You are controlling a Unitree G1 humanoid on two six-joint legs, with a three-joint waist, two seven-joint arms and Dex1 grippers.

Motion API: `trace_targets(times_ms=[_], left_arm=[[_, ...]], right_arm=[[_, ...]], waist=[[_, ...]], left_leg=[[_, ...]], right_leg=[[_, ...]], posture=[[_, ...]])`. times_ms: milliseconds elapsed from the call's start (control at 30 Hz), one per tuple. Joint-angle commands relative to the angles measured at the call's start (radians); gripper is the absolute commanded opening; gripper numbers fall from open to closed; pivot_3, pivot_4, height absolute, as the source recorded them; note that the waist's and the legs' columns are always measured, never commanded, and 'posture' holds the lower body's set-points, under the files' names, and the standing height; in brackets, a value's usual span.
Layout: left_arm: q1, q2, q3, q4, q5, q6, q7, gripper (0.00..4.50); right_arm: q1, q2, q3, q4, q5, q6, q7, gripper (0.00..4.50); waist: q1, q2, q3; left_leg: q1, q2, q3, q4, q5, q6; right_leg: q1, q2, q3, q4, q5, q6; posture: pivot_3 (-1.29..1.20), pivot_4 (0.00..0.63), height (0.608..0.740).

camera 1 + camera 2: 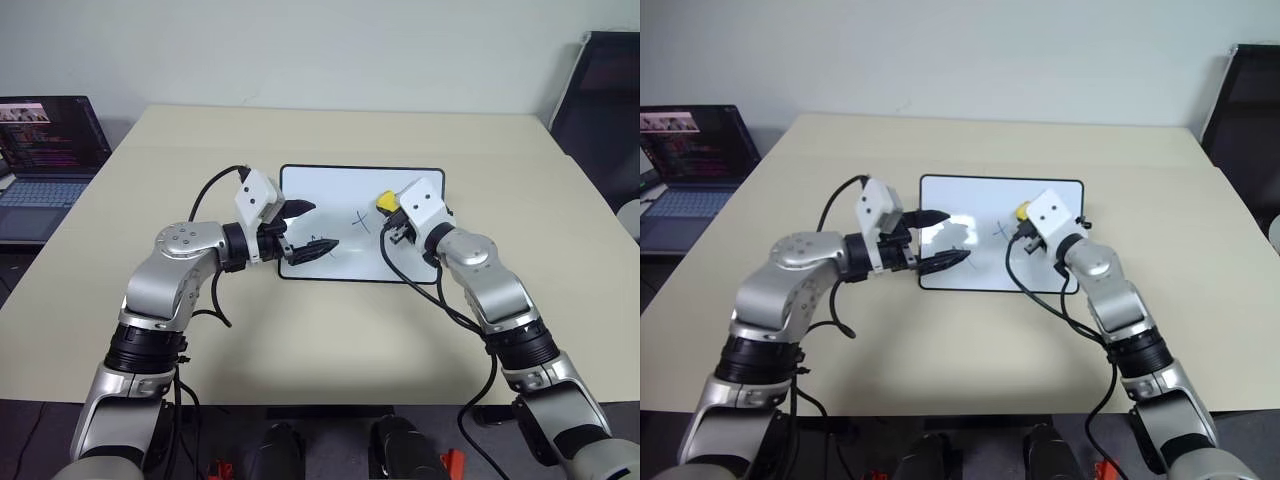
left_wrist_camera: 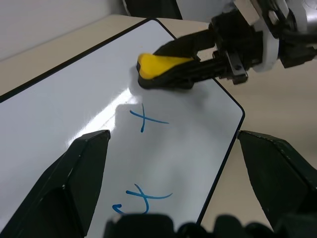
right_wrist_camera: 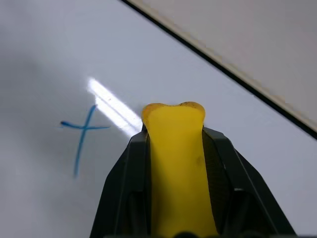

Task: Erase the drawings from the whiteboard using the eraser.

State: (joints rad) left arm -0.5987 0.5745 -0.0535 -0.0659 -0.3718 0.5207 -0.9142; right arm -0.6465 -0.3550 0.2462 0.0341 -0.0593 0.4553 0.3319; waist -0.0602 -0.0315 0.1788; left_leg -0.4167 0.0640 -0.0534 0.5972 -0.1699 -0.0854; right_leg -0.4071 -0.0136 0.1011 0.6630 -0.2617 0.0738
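While the right gripper clamps the yellow eraser over the whiteboard, left gripper spread empty alongside, a blue cross and a second scribble remain unwiped.

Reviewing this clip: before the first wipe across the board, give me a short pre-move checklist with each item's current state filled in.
1. Eraser clamped in right gripper: ok.
2. Eraser over the whiteboard, near the cross: ok.
3. Eraser pressed onto the surface: cannot tell.
4. Left gripper open, holding nothing: ok.
5. Left gripper steadying the board: cannot tell; its fingertips sit over the near left part.
6. Drawings left to wipe: the cross and a scribble remain: not ok.
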Motion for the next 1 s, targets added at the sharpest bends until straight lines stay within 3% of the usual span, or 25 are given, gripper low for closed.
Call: trace_targets(times_ms=[33,133,300,533,733,1000], left_arm=[[-0.004,0.015,0.019,-0.035,-0.005,-0.008,-0.003,4.5],[0.001,0.019,0.02,-0.039,-0.009,-0.005,-0.006,4.5],[0.017,0.026,0.023,-0.041,-0.013,-0.001,-0.006,4.5],[0.031,0.031,0.027,-0.049,-0.013,0.002,-0.005,4.5],[0.035,0.032,0.026,-0.055,-0.014,0.006,-0.007,4.5],[0.037,0.027,0.022,-0.062,-0.014,0.007,-0.006,4.5]], right_arm=[[-0.004,-0.005,-0.036,0.042,-0.063,0.013,-0.073,1.09],[-0.019,-0.008,-0.066,0.062,-0.089,0.006,-0.125,1.09],[-0.012,-0.009,-0.063,0.058,-0.085,0.025,-0.085,1.09],[0.036,-0.042,0.074,-0.045,-0.08,0.088,0.144,1.09],[-0.044,-0.021,-0.012,0.052,-0.171,-0.026,-0.065,1.09],[-0.014,-0.029,-0.007,0.059,-0.154,0.022,0.002,1.09]], waist=[[0.0,0.0,0.0],[0.003,0.0,0.0],[0.003,0.0,0.0],[-0.001,0.0,0.0],[-0.006,0.0,0.0],[-0.005,0.0,0.0]], left_leg=[[0.0,0.0,0.0,0.001,0.0,0.0],[0.0,0.0,0.0,0.004,0.0,0.001],[-0.001,0.0,0.0,0.008,0.0,0.001],[-0.001,0.0,0.0,0.008,0.0,0.001],[-0.001,0.0,0.0,0.009,0.001,0.001],[-0.001,0.0,0.0,0.007,0.001,0.001]], right_leg=[[0.0,0.0,0.0,0.0,-0.001,-0.002],[0.001,0.0,0.0,0.0,-0.001,-0.005],[0.003,0.0,0.001,0.0,-0.001,-0.005],[0.002,0.0,0.001,0.0,-0.001,-0.005],[0.002,0.0,0.001,0.001,-0.001,-0.006],[0.002,0.001,0.001,0.0,-0.001,-0.005]], posture=[[0.0,0.15,0.74],[0.0,0.15,0.74],[0.0,0.15,0.74],[0.0,0.15,0.74],[0.0,0.15,0.74],[0.0,0.15,0.74]])
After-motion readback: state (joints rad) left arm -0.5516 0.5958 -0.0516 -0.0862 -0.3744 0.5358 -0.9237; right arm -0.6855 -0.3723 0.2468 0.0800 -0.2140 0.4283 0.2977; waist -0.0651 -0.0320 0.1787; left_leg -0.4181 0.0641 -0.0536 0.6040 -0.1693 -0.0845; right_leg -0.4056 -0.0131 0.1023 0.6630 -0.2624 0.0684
